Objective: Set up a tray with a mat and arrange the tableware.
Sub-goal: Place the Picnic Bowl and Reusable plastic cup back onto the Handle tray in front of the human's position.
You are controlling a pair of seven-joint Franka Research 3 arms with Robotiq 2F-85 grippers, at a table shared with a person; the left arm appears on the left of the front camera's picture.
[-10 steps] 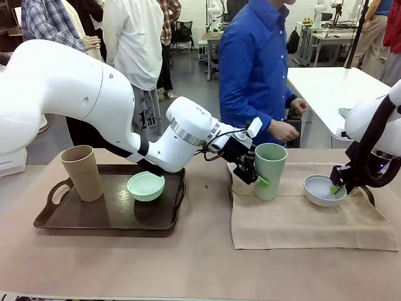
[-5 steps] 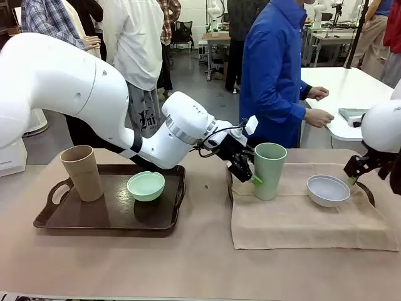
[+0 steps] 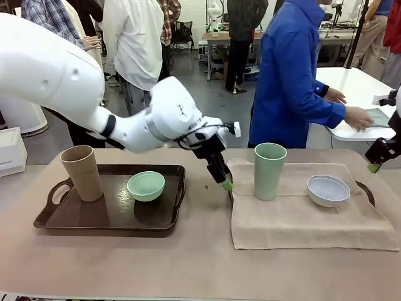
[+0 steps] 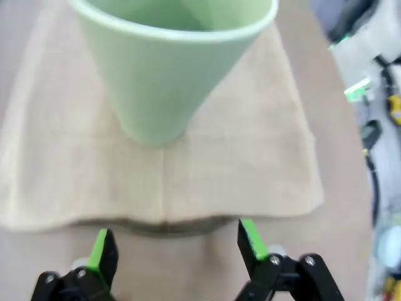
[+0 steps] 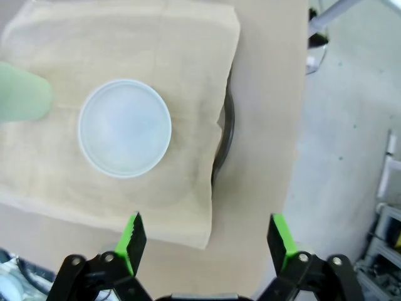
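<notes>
Left gripper [image 3: 225, 183] jaws apart, 9 o'clock of tall pale-green handleless cup [image 3: 270, 170]. Right gripper [image 3: 374, 167] jaws apart too, 3 o'clock of small shallow white bowl [image 3: 328, 190].

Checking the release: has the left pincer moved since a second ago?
Yes. The left pincer has drawn back leftward, away from the tall pale green cup.

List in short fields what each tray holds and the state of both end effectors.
left tray: dark brown, handled, holding tall tan cup, mint-green shallow bowl
right tray: under beige cloth mat, bearing tall pale green cup, white shallow bowl
left end effector: open, empty, short of the green cup
right end effector: open, empty, apart from the white bowl
</notes>
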